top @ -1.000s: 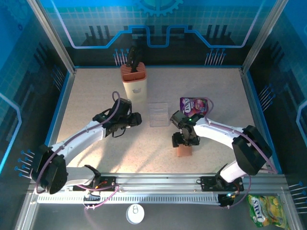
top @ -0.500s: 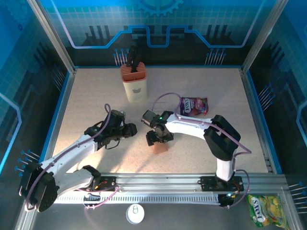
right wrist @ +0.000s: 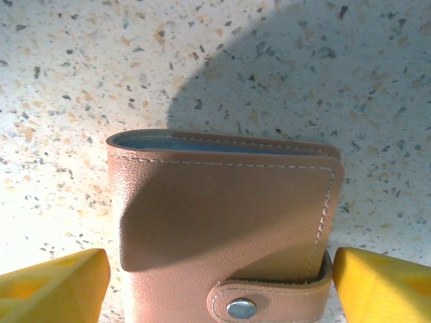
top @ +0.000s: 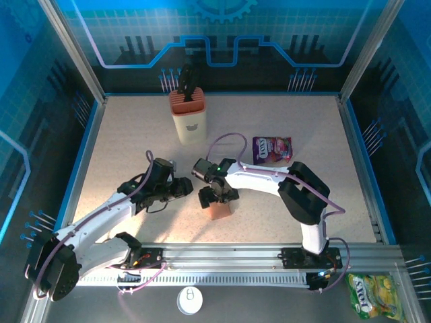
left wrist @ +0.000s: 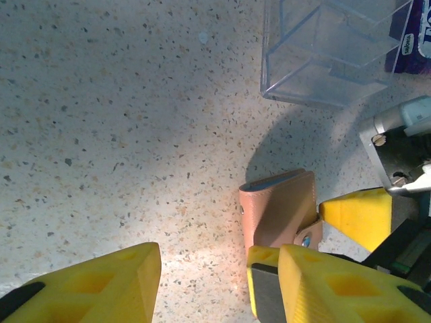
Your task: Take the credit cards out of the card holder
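The brown leather card holder [right wrist: 222, 208] lies flat on the table, folded shut with its snap strap fastened. My right gripper [right wrist: 219, 286] is open around it, one yellow finger at each side. A strip of grey-blue lining shows along its top edge; the credit cards are hidden inside. In the top view the card holder [top: 219, 211] sits under my right gripper [top: 216, 200]. My left gripper [top: 186, 189] is just to its left, open. In the left wrist view, my left gripper [left wrist: 219, 272] has bare table between its fingers, and the card holder [left wrist: 279, 215] is just beyond its right finger.
A clear plastic box [left wrist: 330, 54] lies beyond the card holder, with the purple snack packet [top: 272, 149] further back right. A knife block [top: 189, 118] stands at the back. A blue rim borders the table [top: 128, 148].
My right gripper has carried the card holder left across the table, close to my left gripper. The left arm drew back toward the near side.
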Robot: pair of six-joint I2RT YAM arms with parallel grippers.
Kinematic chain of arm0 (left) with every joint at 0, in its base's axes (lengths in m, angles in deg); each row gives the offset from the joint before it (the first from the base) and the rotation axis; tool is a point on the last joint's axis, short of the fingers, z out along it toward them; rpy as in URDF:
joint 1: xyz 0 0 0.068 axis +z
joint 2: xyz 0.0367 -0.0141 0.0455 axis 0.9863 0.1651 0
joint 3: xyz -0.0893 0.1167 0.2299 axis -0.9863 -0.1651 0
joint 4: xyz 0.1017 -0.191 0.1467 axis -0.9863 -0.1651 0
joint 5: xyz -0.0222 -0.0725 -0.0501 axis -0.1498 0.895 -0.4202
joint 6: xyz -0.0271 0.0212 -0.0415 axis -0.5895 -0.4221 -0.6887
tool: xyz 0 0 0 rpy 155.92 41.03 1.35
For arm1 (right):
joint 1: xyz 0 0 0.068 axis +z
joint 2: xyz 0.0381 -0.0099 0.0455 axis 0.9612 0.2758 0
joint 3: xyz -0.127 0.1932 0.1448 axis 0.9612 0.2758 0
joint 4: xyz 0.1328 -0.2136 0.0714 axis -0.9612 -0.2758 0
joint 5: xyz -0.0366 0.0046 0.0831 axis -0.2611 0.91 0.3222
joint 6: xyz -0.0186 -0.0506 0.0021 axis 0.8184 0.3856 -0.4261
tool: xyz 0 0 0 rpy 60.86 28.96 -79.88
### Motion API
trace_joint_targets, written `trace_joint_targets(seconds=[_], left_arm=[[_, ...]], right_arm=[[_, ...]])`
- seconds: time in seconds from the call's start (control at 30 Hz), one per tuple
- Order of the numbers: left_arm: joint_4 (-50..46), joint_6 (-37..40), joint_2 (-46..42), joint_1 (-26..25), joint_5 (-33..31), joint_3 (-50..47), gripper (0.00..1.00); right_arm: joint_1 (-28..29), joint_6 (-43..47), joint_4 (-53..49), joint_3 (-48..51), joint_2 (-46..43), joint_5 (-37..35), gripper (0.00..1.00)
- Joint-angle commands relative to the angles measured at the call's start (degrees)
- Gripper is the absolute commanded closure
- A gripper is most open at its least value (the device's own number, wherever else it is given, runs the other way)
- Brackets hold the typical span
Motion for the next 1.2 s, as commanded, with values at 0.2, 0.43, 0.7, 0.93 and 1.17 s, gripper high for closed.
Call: trace_joint_targets(seconds=[0.2,0.43,0.7,0.93,1.17], left_arm=[[2.95,-2.45,4.63,-0.12,4.40,1.96,0.51],[3.96,-2.46,7.07,-0.45,5.12,3.05,0.51],[6.22,-2.97,8.74,-0.51,5.14,2.89,0.54],[3.66,-4.25,8.45,-0.49,4.57,4.55,0.58],[4.83,-9.10,8.18,-0.53,4.58,2.06,0.60]], right_arm=[[0.92,-1.84,1.28,2.54,-4.55,4.56,0.15],[0.22,-1.33,0.44,4.54,-9.03,4.32,0.15],[0.21,-3.17,0.00,6.69,-12.09,2.70,0.15],[0.13,-3.17,-0.44,8.51,-12.61,0.96,0.16],[0.31,-3.15,-0.13,7.47,-13.20,-0.64,0.19]])
